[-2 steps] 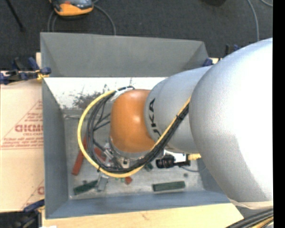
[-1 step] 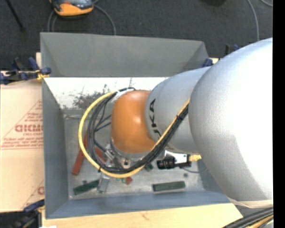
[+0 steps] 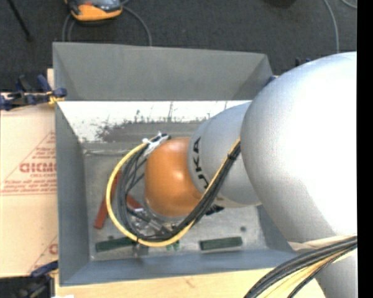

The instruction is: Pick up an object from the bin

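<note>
**A:** What does the camera view show from above?

**B:** A grey metal bin (image 3: pixel 69 185). A large silver robot arm (image 3: pixel 298 160) reaches into it from the right. The arm's wrist carries a rounded orange cover (image 3: pixel 168 179) looped with yellow and black cables (image 3: pixel 116 185).

**A:** Where is the gripper?

**B:** The gripper (image 3: pixel 144 227) is low over the bin floor, front and left of centre, mostly hidden beneath the cover. I cannot tell whether it is wide, narrow or holding anything.

**A:** What lies nearby?

**B:** A dark green flat strip (image 3: pixel 112 244) lies just beside it, along the front wall. A red-orange narrow stick (image 3: pixel 102 214) leans to its left. A second dark green strip (image 3: pixel 221 244) lies apart, to the right.
</note>
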